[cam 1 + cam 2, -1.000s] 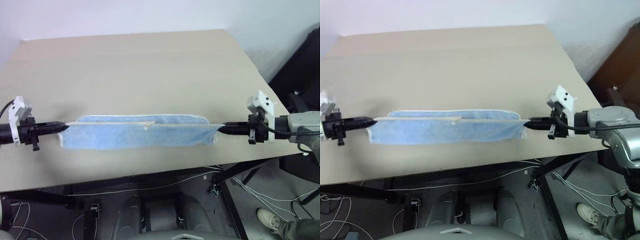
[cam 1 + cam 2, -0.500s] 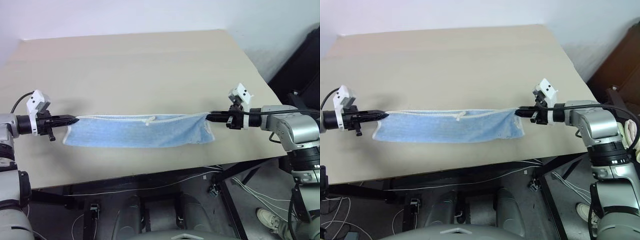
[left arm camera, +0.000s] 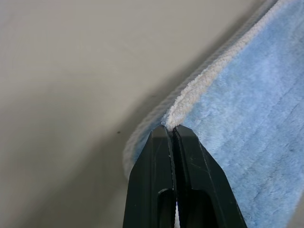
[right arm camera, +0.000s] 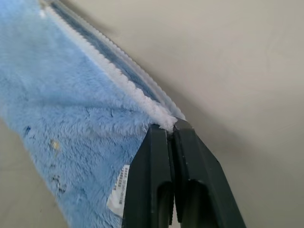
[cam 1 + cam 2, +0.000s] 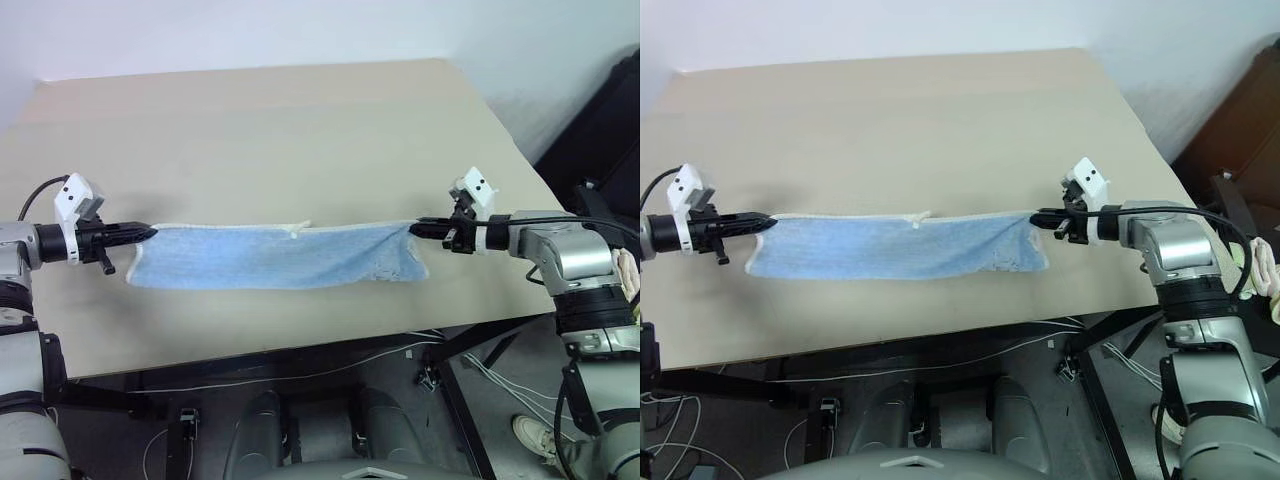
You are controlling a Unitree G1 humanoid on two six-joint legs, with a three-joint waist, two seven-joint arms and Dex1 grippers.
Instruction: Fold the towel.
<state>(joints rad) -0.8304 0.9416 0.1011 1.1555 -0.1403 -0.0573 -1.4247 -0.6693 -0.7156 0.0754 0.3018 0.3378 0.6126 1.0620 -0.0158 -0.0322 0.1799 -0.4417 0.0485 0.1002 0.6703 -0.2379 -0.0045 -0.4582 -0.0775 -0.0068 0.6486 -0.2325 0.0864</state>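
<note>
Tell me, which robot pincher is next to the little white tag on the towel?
The right gripper. The white tag hangs on the blue towel beside its black fingers.

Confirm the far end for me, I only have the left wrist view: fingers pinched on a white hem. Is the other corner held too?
Observer: Yes. The right gripper is shut on the hem at the blue towel's opposite corner.
Operator: Towel flat on the table?
Observer: Not flat. It hangs stretched between the left gripper and the right, its lower edge over the table near the front edge.
Operator: Any tag or loop?
Observer: A small white loop sticks up mid-hem, and a label shows near the right corner.
</note>
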